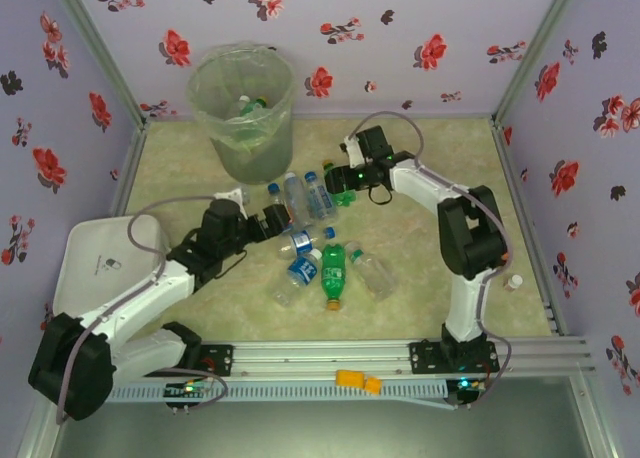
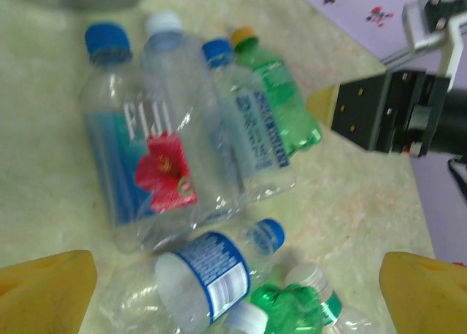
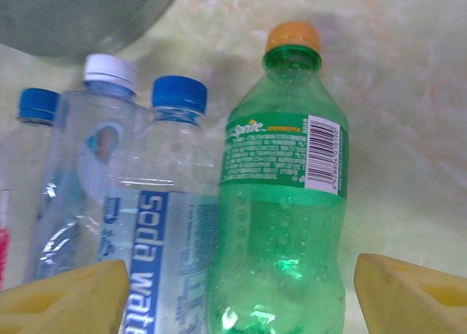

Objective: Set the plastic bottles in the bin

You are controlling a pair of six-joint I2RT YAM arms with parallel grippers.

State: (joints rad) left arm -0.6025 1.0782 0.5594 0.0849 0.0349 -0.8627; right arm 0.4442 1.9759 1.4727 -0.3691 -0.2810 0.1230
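Note:
The bin (image 1: 240, 108) stands at the back left with a few bottles inside. Several plastic bottles lie on the table in two groups. Nearer the bin are a Fuji bottle (image 2: 146, 152), clear blue-capped ones and a green Sprite bottle (image 3: 284, 203). Nearer me are a blue-labelled bottle (image 2: 211, 272) and a green bottle (image 1: 333, 273). My left gripper (image 2: 233, 297) is open, its yellow fingers (image 2: 44, 290) either side of the blue-labelled bottle. My right gripper (image 3: 241, 290) is open and straddles the Sprite bottle and a soda-water bottle (image 3: 168, 224).
A white board (image 1: 100, 258) lies at the left edge under the left arm. A small bottle (image 1: 513, 283) sits alone by the right wall. An orange piece (image 1: 357, 381) rests on the front rail. The two grippers are close together over the bottles, with my right gripper (image 2: 394, 111) facing the left wrist camera.

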